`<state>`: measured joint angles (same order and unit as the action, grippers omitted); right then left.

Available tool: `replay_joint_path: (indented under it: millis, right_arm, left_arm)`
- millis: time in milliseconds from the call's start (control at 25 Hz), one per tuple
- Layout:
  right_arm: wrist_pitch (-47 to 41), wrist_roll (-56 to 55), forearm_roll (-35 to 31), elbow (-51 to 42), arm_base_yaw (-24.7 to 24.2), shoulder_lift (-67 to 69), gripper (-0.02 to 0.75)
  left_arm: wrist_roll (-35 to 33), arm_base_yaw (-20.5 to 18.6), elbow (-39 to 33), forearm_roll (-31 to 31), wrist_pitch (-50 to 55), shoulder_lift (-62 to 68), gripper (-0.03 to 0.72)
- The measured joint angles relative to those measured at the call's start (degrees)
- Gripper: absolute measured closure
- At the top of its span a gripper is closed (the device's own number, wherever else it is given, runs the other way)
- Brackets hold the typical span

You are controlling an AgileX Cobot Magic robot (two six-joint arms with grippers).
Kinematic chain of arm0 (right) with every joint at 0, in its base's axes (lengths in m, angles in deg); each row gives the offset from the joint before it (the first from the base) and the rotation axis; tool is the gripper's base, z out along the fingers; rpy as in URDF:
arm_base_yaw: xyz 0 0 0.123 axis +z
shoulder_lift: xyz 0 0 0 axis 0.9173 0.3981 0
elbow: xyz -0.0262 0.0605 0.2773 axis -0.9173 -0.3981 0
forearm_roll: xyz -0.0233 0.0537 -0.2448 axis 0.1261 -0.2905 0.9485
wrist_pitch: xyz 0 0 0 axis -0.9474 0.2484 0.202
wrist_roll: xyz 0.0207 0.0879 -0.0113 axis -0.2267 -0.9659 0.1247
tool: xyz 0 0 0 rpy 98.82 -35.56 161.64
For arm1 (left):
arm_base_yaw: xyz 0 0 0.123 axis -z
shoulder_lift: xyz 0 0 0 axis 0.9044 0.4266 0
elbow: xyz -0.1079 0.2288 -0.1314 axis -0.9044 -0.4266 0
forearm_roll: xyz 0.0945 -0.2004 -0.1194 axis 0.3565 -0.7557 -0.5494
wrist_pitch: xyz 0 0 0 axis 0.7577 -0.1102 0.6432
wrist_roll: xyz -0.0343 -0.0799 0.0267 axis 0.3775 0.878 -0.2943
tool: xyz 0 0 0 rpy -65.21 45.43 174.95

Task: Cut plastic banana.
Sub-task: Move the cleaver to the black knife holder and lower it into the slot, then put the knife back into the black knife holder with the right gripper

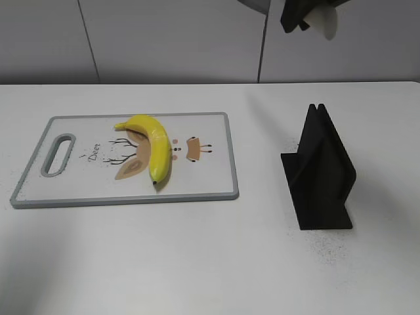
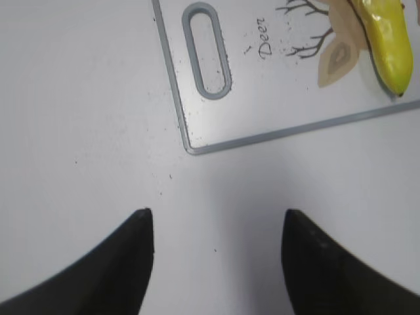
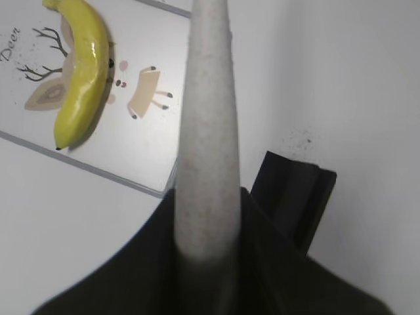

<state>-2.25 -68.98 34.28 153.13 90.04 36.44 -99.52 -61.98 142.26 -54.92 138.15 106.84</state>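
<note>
White table (image 1: 197,262) | banana (image 1: 154,147) lengthwise front-to-back on board (image 1: 210,164) | left gripper (image 2: 216,259) apart | right gripper (image 3: 207,223) clamps knife (image 3: 207,131)

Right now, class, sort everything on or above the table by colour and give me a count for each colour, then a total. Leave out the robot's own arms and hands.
Yellow: 1, the banana.
White with grey rim: 1, the cutting board.
Black: 1, the knife stand.
Pale speckled: 1, the knife held in the right hand above the table.
Total: 4
</note>
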Motion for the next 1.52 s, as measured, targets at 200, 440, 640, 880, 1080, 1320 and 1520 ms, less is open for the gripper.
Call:
replay_joint_path:
  millis: [200, 440, 640, 880, 1080, 1320, 1520]
  right_arm:
    - [0.0, -2.4, 1.8, -7.1, 0.0, -6.0, 0.577]
    - [0.7, -4.8, 2.1, -16.5, 0.0, -13.7, 0.577]
    - [4.3, -7.0, 2.6, -25.9, 0.0, -20.2, 0.577]
    - [8.9, -11.2, 5.3, -37.7, 0.0, -27.1, 0.577]
    - [12.7, -14.6, 5.3, -45.8, 0.0, -30.9, 0.577]
    - [16.0, -15.7, 5.0, -52.4, 0.0, -32.9, 0.577]
    - [18.3, -17.4, 4.7, -55.0, 0.0, -33.0, 0.577]
  left_arm:
    - [0.4, 0.0, -8.4, 0.0, 0.1, -11.5, 0.098]
    - [2.3, 0.0, -17.2, 0.0, 0.2, -25.7, 0.099]
    - [2.7, 0.0, -23.8, 0.0, 0.3, -38.1, 0.099]
    - [2.9, 0.0, -29.2, -0.1, 0.3, -52.1, 0.099]
    - [2.9, 0.0, -32.7, -0.1, 0.3, -61.5, 0.099]
    - [5.6, 0.0, -38.2, -0.2, 0.5, -70.7, 0.099]
    - [7.3, 0.0, -39.2, -0.3, 0.5, -71.9, 0.099]
